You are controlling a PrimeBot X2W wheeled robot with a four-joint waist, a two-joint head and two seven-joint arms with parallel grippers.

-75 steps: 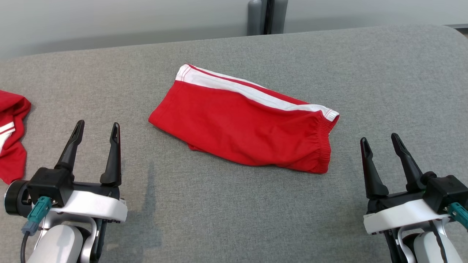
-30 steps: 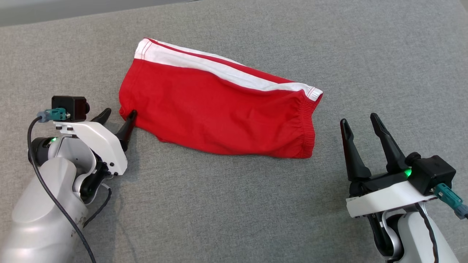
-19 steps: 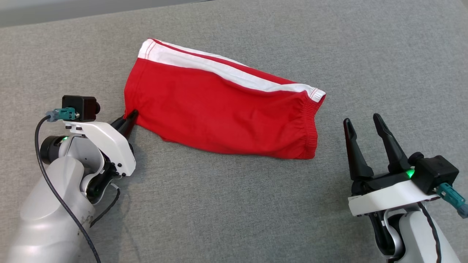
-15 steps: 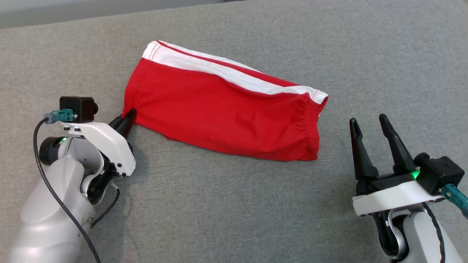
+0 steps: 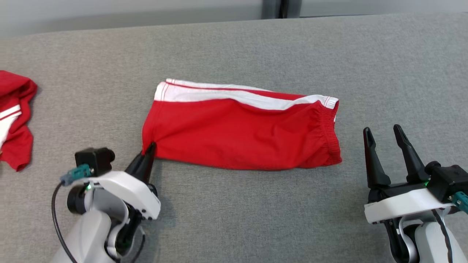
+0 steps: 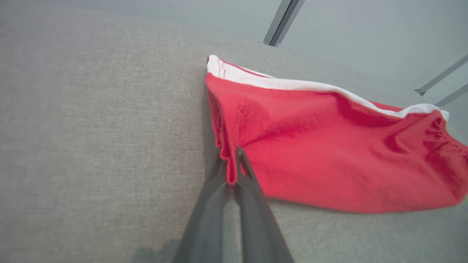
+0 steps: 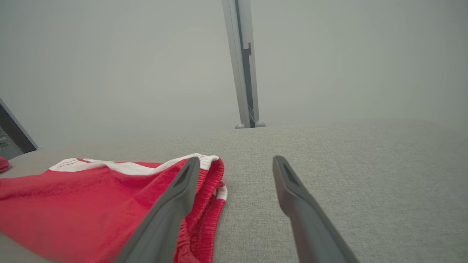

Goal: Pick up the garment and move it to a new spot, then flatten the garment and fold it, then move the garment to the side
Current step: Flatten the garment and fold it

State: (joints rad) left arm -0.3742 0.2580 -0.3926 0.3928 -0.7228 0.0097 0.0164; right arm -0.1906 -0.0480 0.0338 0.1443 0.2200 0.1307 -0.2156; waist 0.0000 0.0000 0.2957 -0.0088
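Folded red shorts (image 5: 241, 131) with a white side stripe lie on the grey padded surface (image 5: 237, 212). My left gripper (image 5: 149, 150) is shut on their near left corner; in the left wrist view the red hem (image 6: 228, 160) is pinched between the two fingers of that gripper (image 6: 231, 175). The elastic waistband (image 5: 331, 135) points right. My right gripper (image 5: 382, 132) stands open just right of the waistband, apart from it, with nothing between its fingers. In the right wrist view the shorts (image 7: 91, 204) sit left of the open gripper (image 7: 236, 164).
A second red and white garment (image 5: 12, 120) lies crumpled at the left edge. A grey post (image 5: 272, 8) rises behind the far edge of the surface, seen as a post (image 7: 243, 62) in the right wrist view.
The left gripper closed on the shorts' near left corner and dragged it toward me, turning the shorts level. The camera also shifted. The right gripper stayed open.
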